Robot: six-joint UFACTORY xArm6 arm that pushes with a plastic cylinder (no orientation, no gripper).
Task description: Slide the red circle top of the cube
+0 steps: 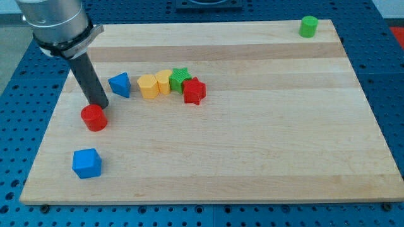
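Observation:
The red circle (94, 117) lies on the wooden board at the view's left. The blue cube (86, 163) sits below it, near the view's bottom left. My tip (99, 105) touches the red circle's upper right edge, just above it. The rod rises up and to the left to the arm's grey body.
A blue triangle (120, 84), two yellow blocks (148, 86) (163, 81), a green star (180, 77) and a red star (194, 91) form a row right of my tip. A green cylinder (308, 26) stands at the top right corner. The board's edge (44, 145) runs close to the cube.

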